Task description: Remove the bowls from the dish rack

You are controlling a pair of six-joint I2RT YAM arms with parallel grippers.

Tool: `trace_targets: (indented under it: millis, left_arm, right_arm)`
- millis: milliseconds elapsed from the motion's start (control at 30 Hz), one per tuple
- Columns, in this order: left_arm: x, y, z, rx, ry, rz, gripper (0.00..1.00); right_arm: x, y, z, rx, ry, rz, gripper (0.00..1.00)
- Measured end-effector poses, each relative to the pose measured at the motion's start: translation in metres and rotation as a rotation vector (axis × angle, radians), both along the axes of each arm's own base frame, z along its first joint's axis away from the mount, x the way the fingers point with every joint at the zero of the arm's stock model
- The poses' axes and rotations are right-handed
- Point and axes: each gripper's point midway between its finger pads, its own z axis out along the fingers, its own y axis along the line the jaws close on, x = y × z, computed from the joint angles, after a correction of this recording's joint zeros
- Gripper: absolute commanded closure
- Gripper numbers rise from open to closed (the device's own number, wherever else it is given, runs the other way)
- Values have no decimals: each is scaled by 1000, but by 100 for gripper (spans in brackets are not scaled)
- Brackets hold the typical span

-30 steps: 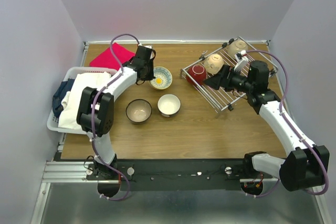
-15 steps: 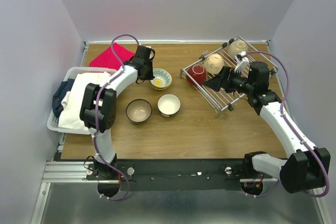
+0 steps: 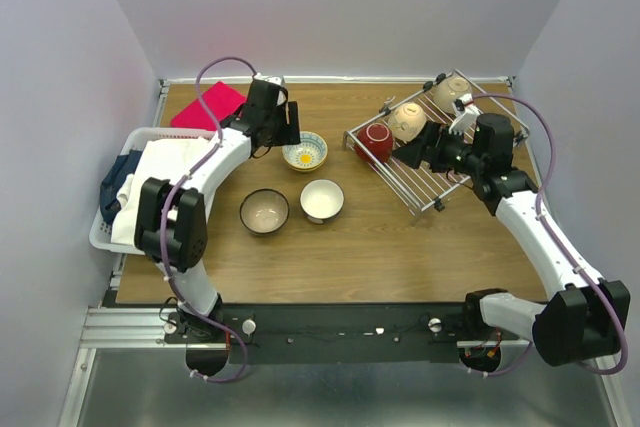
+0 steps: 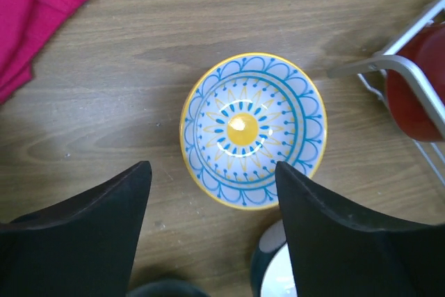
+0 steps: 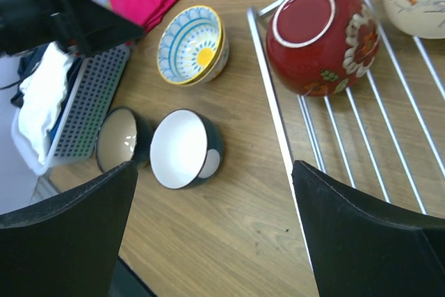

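Roughly halfway, judging by the count.

Already out on the wooden counter [image 3: 380,247]: three bowls. Straight below the left pincer [image 4: 212,241], spread wide and holding nothing, the patterned bowl [image 4: 252,130]: upright, glazed, with blue scallops, a yellow centre and a thin yellow rim. Back from that pincer toward the arm bases, close side by side and both upright, a dark bowl [image 3: 264,212] with a tan inside and a teal bowl [image 3: 322,200] with a plain white inside.

Still to unload, on the wire rack [image 3: 430,197]: three bowls in view, none upright. Just ahead of the right pincer [image 5: 215,241], likewise spread and empty, a glossy red bowl [image 5: 323,38] with pale flowers painted on its side, turned over with its foot ring showing, just inside the rack's end rail. Beyond it, farther from that pincer, a cream bowl [image 3: 407,121], then a second cream bowl [image 3: 449,92] near the far corner. Possibly another under the right arm; impossible to tell.

Smooth, round, glazed ceramic throughout, probably slippery against hard fingers. Thin silver parallel bars with a low raised rim for the rack; matte brown wood grain for the counter.
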Motion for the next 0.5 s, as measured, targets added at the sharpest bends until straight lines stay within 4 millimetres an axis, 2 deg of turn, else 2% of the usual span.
trace_targets:
  millis: [100, 200, 300, 333, 500]
  left_arm:
    - [-9, 3, 22, -14, -50, -3, 8]
    - [-30, 11, 41, -23, -95, -8, 2]
    - [-51, 20, 61, -29, -156, -18, 1]
    - [-64, 25, 70, -30, -193, -24, 1]
    - [-110, 50, 83, -5, -307, -23, 1]
  right_arm:
    - [8, -5, 2, -12, -5, -40, 0]
    - [18, -9, 0, -18, 9, -87, 0]
    - [29, -13, -4, -19, 37, -130, 0]
    - [35, -14, -7, -20, 52, -151, 0]
    - [52, -19, -20, -4, 115, -231, 0]
